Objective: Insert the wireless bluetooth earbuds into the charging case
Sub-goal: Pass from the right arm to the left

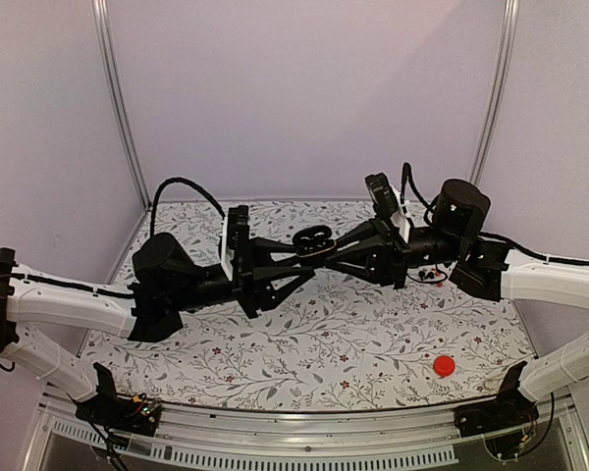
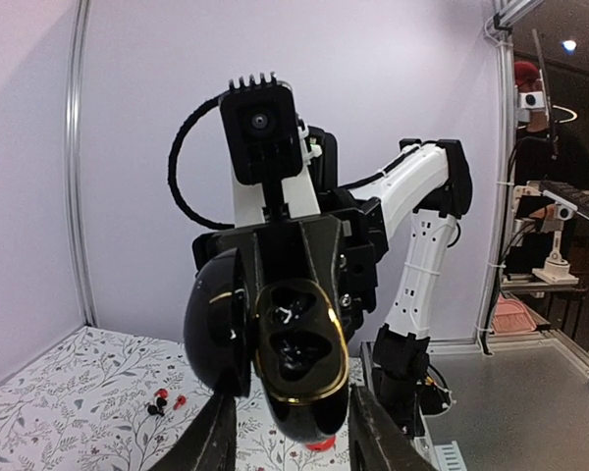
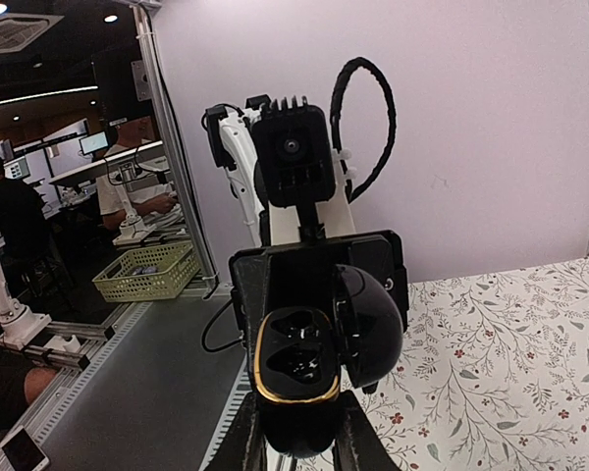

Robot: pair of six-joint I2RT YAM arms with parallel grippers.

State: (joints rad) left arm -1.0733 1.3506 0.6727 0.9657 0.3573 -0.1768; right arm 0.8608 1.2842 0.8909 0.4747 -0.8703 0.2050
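The charging case (image 1: 314,236), glossy black with a gold rim, hangs open in mid-air above the middle of the table. My right gripper (image 3: 299,444) is shut on its base (image 3: 294,368); the lid stands open toward the back, and both cavities look empty. In the left wrist view the same case (image 2: 296,339) sits between the fingers of my left gripper (image 2: 293,437). The right finger is close against it and a gap shows at the left finger. The earbuds (image 2: 163,400), small black and red pieces, lie on the table, in the top view (image 1: 433,277) under the right arm.
A flat red disc (image 1: 444,366) lies near the table's front right and shows below the case in the left wrist view (image 2: 320,444). White walls and metal posts (image 1: 118,98) close in the floral table (image 1: 275,343). Both arms meet at mid-table.
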